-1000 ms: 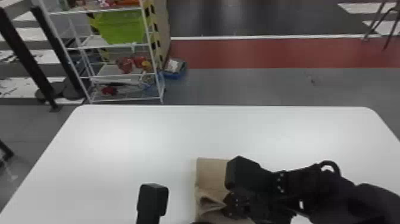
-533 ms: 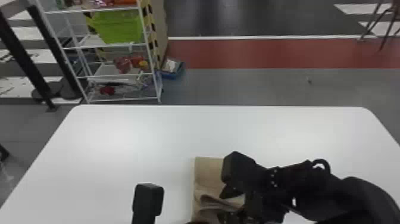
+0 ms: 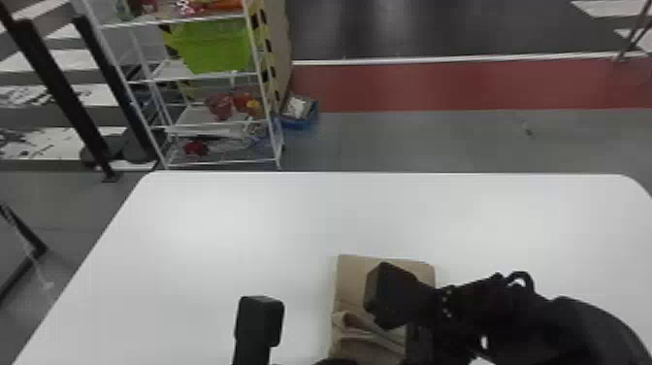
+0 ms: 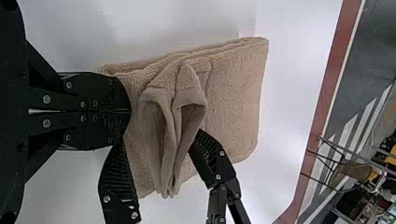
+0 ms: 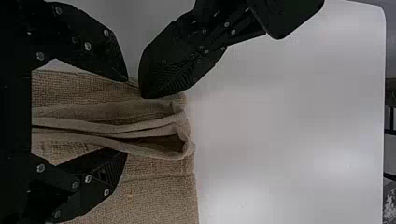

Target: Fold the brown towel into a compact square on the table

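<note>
And the towel [image 3: 356, 276] is seen folded at the table's [image 3: 242, 233] 6 o'clock (rumpled on top); the right gripper [image 3: 388, 316] is spread wide astride 2 folds, the left gripper [image 3: 258, 323] pressed narrow at the towel's edge.

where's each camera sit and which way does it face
Head view: on the head, looking forward and down at table and brown towel; left arm and right arm show.
Left wrist view: left wrist, facing the towel; left claw, shut, and right claw.
Right wrist view: right wrist, facing the towel; right claw, open, and left claw.
Shared: both wrist views show the towel's loose fold.
</note>
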Robot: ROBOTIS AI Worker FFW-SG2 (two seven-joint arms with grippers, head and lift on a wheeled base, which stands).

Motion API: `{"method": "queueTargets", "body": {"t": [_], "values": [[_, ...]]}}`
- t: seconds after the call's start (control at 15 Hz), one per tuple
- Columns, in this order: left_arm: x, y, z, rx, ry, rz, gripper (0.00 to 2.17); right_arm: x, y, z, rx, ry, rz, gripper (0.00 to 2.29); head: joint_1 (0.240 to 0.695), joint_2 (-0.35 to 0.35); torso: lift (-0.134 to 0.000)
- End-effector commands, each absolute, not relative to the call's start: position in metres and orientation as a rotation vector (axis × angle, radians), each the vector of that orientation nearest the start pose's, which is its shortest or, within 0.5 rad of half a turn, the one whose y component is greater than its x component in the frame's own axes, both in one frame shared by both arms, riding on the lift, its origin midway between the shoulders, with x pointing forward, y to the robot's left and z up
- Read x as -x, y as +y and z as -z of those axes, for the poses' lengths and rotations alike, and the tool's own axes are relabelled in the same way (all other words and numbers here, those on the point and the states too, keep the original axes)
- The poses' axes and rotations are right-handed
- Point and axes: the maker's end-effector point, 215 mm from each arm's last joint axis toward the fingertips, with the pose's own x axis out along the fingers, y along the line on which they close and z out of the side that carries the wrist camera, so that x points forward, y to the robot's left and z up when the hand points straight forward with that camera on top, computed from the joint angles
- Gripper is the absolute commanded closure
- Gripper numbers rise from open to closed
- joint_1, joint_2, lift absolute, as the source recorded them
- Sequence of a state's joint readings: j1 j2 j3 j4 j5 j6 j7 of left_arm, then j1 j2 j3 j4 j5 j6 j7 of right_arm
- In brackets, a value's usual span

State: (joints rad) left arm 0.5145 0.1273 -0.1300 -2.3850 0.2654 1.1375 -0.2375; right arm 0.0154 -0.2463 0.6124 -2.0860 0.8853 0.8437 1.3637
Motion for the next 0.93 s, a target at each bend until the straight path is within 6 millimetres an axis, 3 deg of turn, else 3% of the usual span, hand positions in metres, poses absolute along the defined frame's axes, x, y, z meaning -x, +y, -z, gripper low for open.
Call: {"method": "queueTargets", "body": {"t": [0.0,0.07,0.27,0.4,0.73,0.87], "values": [[-0.306,0.073,0.457,0.193,0.859,0.546,2.01,-0.345,-0.008,0.435,0.761,0.753,-1.27,0.49,0.695,0.113,-0.123],[-0.307,0.072,0.456,0.194,0.857,0.547,2.01,-0.347,-0.011,0.434,0.767,0.753,-1.26,0.61,0.695,0.115,-0.123],[-0.306,0.072,0.456,0.196,0.857,0.55,2.01,-0.354,-0.014,0.432,0.781,0.745,-1.247,0.62,0.695,0.111,-0.123],[-0.305,0.071,0.456,0.196,0.859,0.55,2.01,-0.355,-0.015,0.431,0.783,0.746,-1.241,0.88,0.695,0.103,-0.123],[-0.304,0.07,0.454,0.197,0.856,0.553,2.01,-0.356,-0.019,0.433,0.781,0.76,-1.225,0.91,0.695,0.095,-0.123],[-0.302,0.07,0.455,0.196,0.861,0.554,2.01,-0.361,-0.023,0.425,0.776,0.75,-1.199,0.91,0.695,0.092,-0.123]]}}
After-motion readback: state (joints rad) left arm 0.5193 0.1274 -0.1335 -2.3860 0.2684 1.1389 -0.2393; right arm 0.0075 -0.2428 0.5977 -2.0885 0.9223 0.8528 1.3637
